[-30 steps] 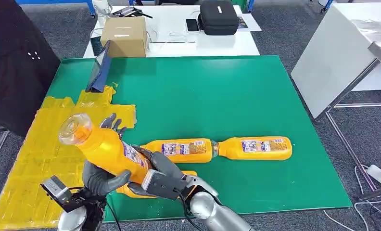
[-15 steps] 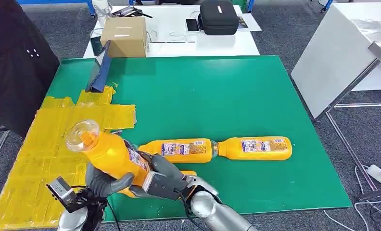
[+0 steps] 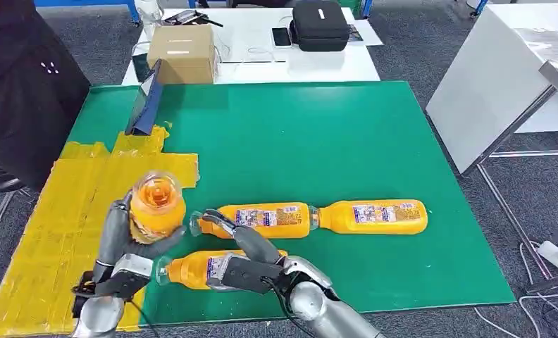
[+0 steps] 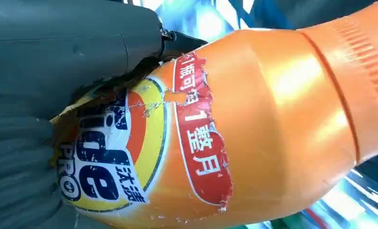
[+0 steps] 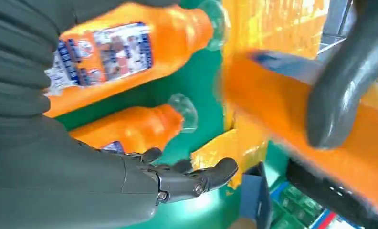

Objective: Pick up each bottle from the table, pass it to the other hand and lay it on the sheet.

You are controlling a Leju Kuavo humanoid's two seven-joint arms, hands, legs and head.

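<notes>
Head view: held upright at lower left in the left hand [image 3: 125, 243], fingers wrapped around it, an orange plastic bottle with printed label [image 3: 153, 208] above the yellow taped sheet [image 3: 58, 211]. Spread apart and holding nothing at lower centre, right hand [image 3: 237, 260], over a second orange bottle [image 3: 191, 269] lying on the green counter [image 3: 318, 141]. Lying end to end mid-frame, two more orange bottles [image 3: 262, 220] [image 3: 375, 216].

Left wrist view: gripped bottle's torn label close up.

Right wrist view: fingers [image 5: 196, 176] apart above lying bottles.
</notes>
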